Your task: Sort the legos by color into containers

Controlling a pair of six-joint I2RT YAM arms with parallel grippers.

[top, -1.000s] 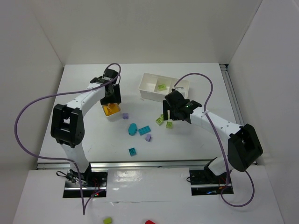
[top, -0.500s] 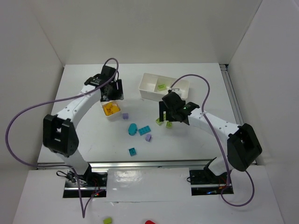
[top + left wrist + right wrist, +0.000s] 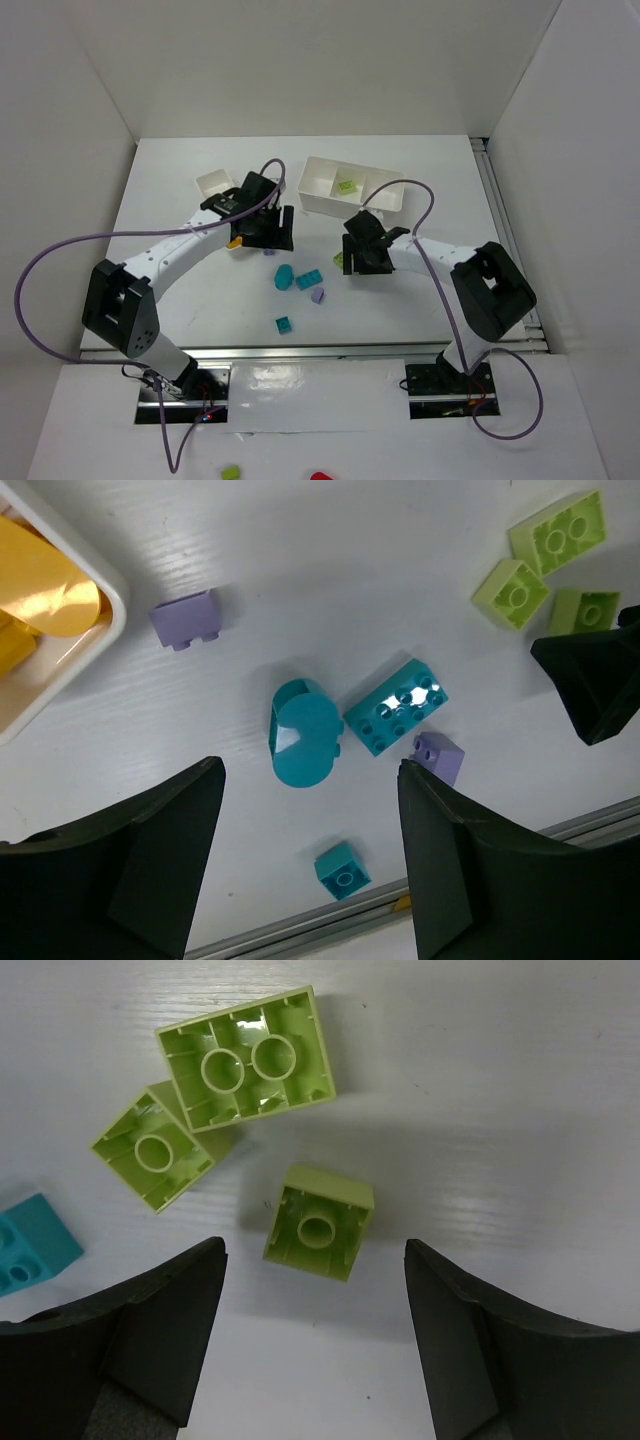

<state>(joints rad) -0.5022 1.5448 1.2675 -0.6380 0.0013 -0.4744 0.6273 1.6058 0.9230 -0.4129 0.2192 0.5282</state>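
Lime green legos (image 3: pixel 318 1222), 3 together, are framed loose on the tabletop (image 3: pixel 500 1080) by the wide, empty right jaws, presumably for the tray (image 3: pixel 322 182) where 1 green brick (image 3: pixel 346 186) lies, while teal legos (image 3: pixel 395 708) lie well below the wide, empty left jaws.

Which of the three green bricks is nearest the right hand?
The lone small brick, lying apart; the big brick and its small neighbour sit together, farther away.

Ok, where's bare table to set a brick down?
Bare table lies near-left, between the left arm and the teal bricks, and far right past the wide tray. Crowded: the centre, with lavender bricks and lime bricks between left gripper and right gripper.
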